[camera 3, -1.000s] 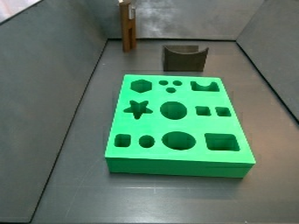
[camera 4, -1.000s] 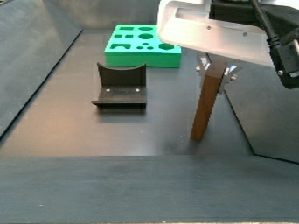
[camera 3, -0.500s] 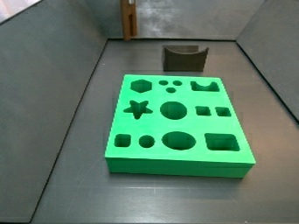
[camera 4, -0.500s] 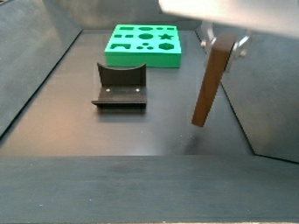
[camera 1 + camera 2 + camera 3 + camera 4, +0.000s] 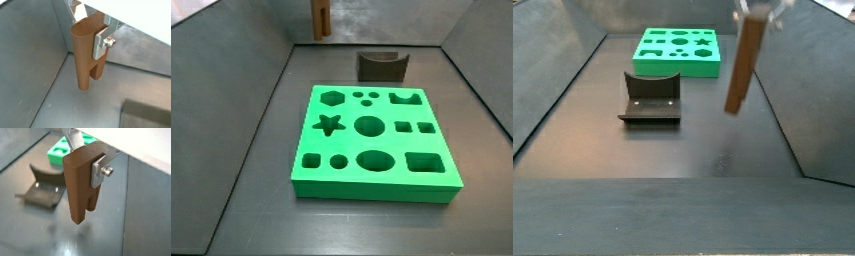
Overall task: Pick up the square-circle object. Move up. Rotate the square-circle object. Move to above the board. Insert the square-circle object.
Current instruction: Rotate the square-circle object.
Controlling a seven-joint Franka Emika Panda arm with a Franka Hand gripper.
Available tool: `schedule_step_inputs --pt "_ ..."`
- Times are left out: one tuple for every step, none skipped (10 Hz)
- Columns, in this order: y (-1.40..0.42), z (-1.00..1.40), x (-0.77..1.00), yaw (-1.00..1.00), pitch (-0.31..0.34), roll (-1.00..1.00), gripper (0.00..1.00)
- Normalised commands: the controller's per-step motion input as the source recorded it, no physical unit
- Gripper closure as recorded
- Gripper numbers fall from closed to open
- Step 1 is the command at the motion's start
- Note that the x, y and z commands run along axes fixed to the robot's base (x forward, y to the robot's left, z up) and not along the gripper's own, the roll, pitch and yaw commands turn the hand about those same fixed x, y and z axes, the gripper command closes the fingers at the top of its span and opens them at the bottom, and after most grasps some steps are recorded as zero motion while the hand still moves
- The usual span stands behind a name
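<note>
The square-circle object (image 5: 744, 62), a tall brown slab, hangs upright in the air with its notched end pointing down. My gripper (image 5: 91, 30) is shut on its upper end, one silver finger (image 5: 99, 172) pressed flat against its side in both wrist views. At the far end of a side view the square-circle object (image 5: 321, 18) shows against the back wall, its top cut off by the frame edge. The green board (image 5: 392, 143) with its cut-out holes lies flat on the floor, well away from the gripper (image 5: 85, 159). Only a sliver of the gripper (image 5: 762, 8) shows in a side view.
The dark fixture (image 5: 651, 97) stands on the floor between the board (image 5: 673, 68) and the held piece, and shows below the piece as the fixture (image 5: 43, 190) in a wrist view. Grey walls slope up around the floor on all sides.
The gripper has risen with the square-circle object, lifting its lower end off the floor and carrying it higher in both side views. Board and fixture have not moved.
</note>
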Motion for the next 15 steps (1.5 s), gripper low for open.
schedule_step_inputs --pt "-1.00 0.48 0.12 0.01 0.036 0.06 1.00" --pt "-1.00 0.41 0.10 0.02 0.055 0.08 1.00" --pt "-0.88 0.34 0.08 0.02 0.058 0.08 1.00" --pt "-0.64 0.23 0.05 0.02 0.068 0.08 1.00" --pt "-0.32 0.12 0.02 0.02 0.062 0.08 1.00" --pt "0.00 0.00 0.00 0.61 0.136 0.19 1.00" --pt "0.06 -0.01 0.00 0.57 0.132 0.16 1.00" --pt "0.04 -0.01 0.01 0.41 0.116 0.13 1.00" --pt "0.02 0.00 0.02 0.22 0.096 0.07 1.00" --pt "-0.10 0.00 0.03 1.00 0.079 0.03 1.00" --pt "-0.10 0.00 0.04 0.98 0.080 0.02 1.00" --pt "-0.07 0.01 0.03 0.66 0.078 0.02 1.00" --pt "-0.03 0.01 0.03 0.43 0.077 0.02 1.00" --pt "-0.02 0.01 0.03 0.25 0.076 0.02 1.00" --pt "0.00 0.00 0.00 0.57 0.076 0.02 1.00"
